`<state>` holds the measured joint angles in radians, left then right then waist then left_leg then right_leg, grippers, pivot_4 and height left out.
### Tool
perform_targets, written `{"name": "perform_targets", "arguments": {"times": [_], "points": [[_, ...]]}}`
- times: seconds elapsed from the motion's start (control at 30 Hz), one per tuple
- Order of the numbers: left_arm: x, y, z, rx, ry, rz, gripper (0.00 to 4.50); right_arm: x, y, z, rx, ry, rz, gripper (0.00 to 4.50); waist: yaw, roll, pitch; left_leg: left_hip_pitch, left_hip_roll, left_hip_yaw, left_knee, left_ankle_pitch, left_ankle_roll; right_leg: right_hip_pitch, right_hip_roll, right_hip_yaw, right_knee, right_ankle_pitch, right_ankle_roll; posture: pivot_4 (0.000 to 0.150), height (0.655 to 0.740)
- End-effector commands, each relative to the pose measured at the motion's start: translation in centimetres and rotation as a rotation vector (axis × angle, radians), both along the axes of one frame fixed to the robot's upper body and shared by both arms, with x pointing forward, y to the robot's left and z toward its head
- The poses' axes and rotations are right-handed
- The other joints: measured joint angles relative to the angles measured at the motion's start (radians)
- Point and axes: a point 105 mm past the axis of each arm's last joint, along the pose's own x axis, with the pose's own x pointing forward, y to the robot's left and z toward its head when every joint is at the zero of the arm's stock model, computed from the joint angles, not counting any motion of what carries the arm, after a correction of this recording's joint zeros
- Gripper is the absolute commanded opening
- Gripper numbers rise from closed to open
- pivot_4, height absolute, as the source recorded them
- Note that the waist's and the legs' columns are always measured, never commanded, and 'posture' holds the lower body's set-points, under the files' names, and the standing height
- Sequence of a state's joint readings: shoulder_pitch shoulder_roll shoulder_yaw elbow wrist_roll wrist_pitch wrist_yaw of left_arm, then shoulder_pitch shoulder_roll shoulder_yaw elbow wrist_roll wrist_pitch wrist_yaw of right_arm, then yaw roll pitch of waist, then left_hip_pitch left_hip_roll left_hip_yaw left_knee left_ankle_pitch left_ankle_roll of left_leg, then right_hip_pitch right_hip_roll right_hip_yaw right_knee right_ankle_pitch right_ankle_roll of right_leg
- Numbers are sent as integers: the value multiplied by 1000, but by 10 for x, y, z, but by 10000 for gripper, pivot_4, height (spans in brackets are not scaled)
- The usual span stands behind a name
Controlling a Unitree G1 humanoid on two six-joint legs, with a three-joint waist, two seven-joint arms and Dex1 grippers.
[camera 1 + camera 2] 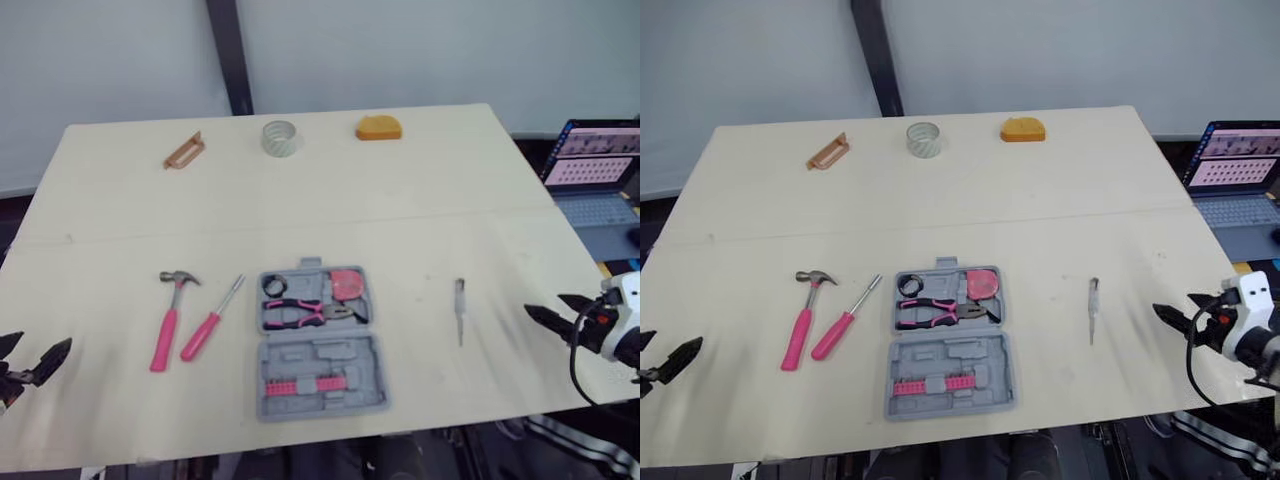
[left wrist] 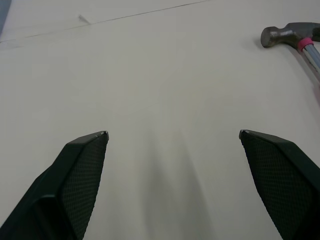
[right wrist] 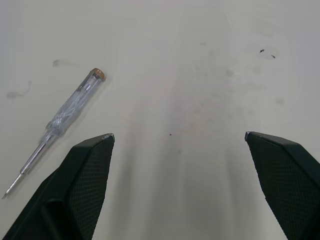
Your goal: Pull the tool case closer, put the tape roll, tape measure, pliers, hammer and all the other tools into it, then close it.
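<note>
Found the open tool case near the front edge of the worktop, between the left end effector and right end effector, both spread wide and empty; judged it stiff, light, slippery plastic, best dragged by its near rim.

It looks like a robotics lab or test room, not a workshop: a bare pale tabletop stands before blank light wall panels split by a dark upright post; an open laptop glows beyond the tabletop's right edge; a small grey tool case lies open near the front edge.
</note>
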<state>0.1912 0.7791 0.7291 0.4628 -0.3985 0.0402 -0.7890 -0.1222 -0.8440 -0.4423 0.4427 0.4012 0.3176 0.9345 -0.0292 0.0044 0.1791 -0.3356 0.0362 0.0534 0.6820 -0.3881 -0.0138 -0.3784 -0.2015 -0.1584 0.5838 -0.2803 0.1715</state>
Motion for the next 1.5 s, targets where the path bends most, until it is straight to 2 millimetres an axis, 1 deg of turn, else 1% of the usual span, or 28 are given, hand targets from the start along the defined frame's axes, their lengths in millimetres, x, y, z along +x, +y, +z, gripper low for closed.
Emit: {"name": "perform_targets", "arguments": {"times": [0.03, 0.1, 0.27, 0.3, 0.33, 0.37, 0.4, 0.43, 0.47, 0.53, 0.6, 1.0, 1.07, 1.1, 1.13, 1.17, 1.23, 1.3, 1.5], "points": [[3, 0, 8, 12, -40, -4, 45000, 2, -11, 19, -12, -91, -44, 44256, 0, 0, 0, 0, 0, 0, 0, 0, 0, 0, 0, 0, 0, 0, 0, 1500, 7400], [4, -1, 8, 9, -42, -14, 45000, 3, -11, 19, -3, -90, -48, 44256, 0, 0, 0, 0, 0, 0, 0, 0, 0, 0, 0, 0, 0, 0, 0, 1500, 7400], [7, -3, 9, 4, -50, -26, 45000, 4, -5, 20, 16, -93, -18, 44256, 1, 0, 1, 0, 0, 0, 0, 0, 0, 0, 0, 0, 0, 0, 0, 1500, 7400], [8, -4, 9, 4, -49, -29, 45000, 4, -4, 19, 16, -94, -16, 44256, -2, 1, 1, -3, -1, -2, -1, 0, 0, 4, -2, -2, -1, 0, 0, 1500, 7400], [9, -5, 8, 4, -50, -31, 45000, 4, -3, 19, 16, -93, -16, 44256, -9, 3, 2, -5, -5, -13, -4, 2, 2, 13, -6, -12, -3, 0, 1, 1500, 7400], [10, -6, 8, 1, -51, -36, 45000, 5, -2, 19, 15, -92, -12, 44256, -15, 2, 2, -4, -10, -26, -6, 4, 4, 24, -13, -28, -6, -1, 3, 1500, 7400], [11, -7, 9, -1, -53, -39, 45000, 5, -1, 19, 18, -91, -13, 44256, -15, 2, 2, -3, -15, -35, -9, 8, 5, 29, -18, -36, -7, -1, 5, 1500, 7400], [12, -8, 9, -2, -55, -42, 45000, 5, -1, 18, 20, -91, -13, 44256, -16, 3, 2, -3, -18, -39, -11, 9, 5, 31, -21, -39, -8, -1, 5, 1500, 7400], [12, -8, 10, -2, -56, -45, 45000, 5, 0, 19, 20, -90, -12, 44256, -11, 2, 2, 1, -19, -41, -10, 10, 5, 31, -21, -39, -8, 0, 6, 1500, 7400], [14, -9, 10, 0, -56, -48, 45000, 5, 1, 19, 19, -90, -11, 44256, 2, 2, 2, -1, -17, -37, -9, 10, 4, 24, -18, -34, -8, 0, 6, 1500, 7400], [15, -10, 10, 0, -56, -53, 45000, 6, 2, 19, 21, -89, -6, 44256, 7, 2, 2, -2, -16, -33, -9, 11, 3, 22, -17, -31, -8, 0, 6, 1500, 7400], [19, -16, 13, 1, -62, -65, 45000, 8, 11, 19, 11, -83, 24, 44256, 0, 2, 2, 0, -14, -22, -10, 10, 3, 16, -14, -22, -8, 0, 6, 1500, 7400], [20, -17, 13, 1, -64, -68, 45000, 9, 12, 18, 3, -80, 25, 44256, -6, 2, 3, 0, -14, -23, -13, 11, 3, 19, -15, -23, -9, 0, 6, 1500, 7400], [20, -18, 14, 1, -65, -69, 45000, 9, 11, 18, 4, -77, 15, 44256, -9, 3, 3, -2, -19, -33, -18, 13, 5, 29, -20, -33, -12, 0, 6, 1500, 7400], [20, -18, 14, 1, -66, -69, 45000, 9, 11, 18, 6, -76, 10, 44256, -7, 3, 3, -1, -20, -40, -18, 14, 5, 33, -23, -39, -13, 0, 7, 1500, 7400], [20, -18, 15, 2, -66, -70, 45000, 9, 11, 17, 7, -73, 9, 44256, -5, 3, 3, 1, -20, -42, -17, 14, 4, 33, -22, -41, -12, 0, 7, 1500, 7400], [20, -19, 15, 2, -67, -71, 45000, 8, 12, 17, 7, -66, 11, 44256, 4, 2, 3, -1, -19, -38, -15, 14, 3, 26, -19, -35, -11, 0, 7, 1500, 7400], [21, -19, 16, 3, -68, -73, 45000, 8, 12, 15, 3, -63, 10, 44256, 9, 2, 3, -1, -18, -36, -15, 14, 3, 22, -18, -32, -10, 0, 7, 1500, 7400], [24, -22, 18, 6, -71, -83, 45000, 7, 16, 14, 5, -60, 15, 44256, 4, 2, 3, 0, -18, -28, -15, 14, 3, 20, -17, -25, -10, 0, 7, 1500, 7400]]}}
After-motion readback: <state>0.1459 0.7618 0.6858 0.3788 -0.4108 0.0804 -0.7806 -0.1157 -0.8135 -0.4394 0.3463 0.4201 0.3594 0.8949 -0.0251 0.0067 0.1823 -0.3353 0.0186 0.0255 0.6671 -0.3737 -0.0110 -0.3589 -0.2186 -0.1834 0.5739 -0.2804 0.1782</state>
